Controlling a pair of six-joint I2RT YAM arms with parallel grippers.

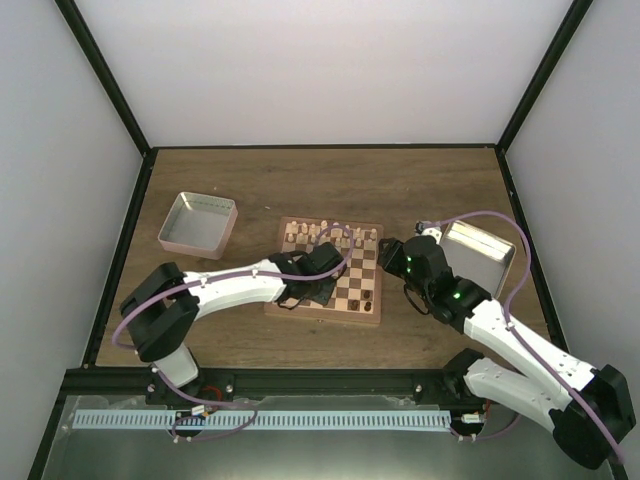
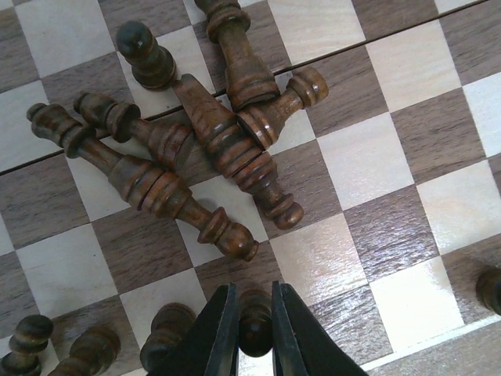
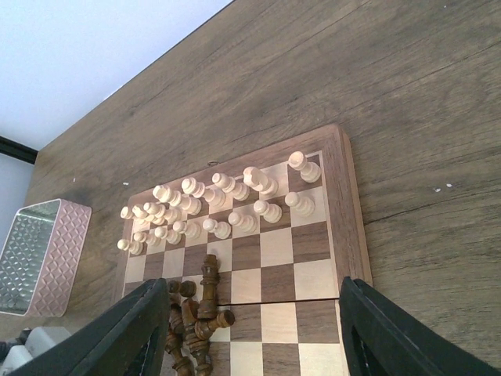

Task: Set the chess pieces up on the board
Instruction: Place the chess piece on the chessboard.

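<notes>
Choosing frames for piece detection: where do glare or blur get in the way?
Left wrist: glare whitens board squares near the left gripper; dark chess pieces sharp. Right wrist: the right gripper is soft-edged at the bottom; cream chess pieces clear. Top external: even light, tiny pieces.

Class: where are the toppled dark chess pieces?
Left wrist view: the heap lies across the board's fold line, ahead of the left gripper, which pinches a dark piece.

Wooden board (image 1: 325, 317), half set up
It lies mid-table; cream pieces (image 3: 227, 200) stand in two rows along its far edge, dark pieces (image 2: 211, 149) lie heaped mid-board, a dark pawn (image 2: 255, 329) upright nearby.
</notes>
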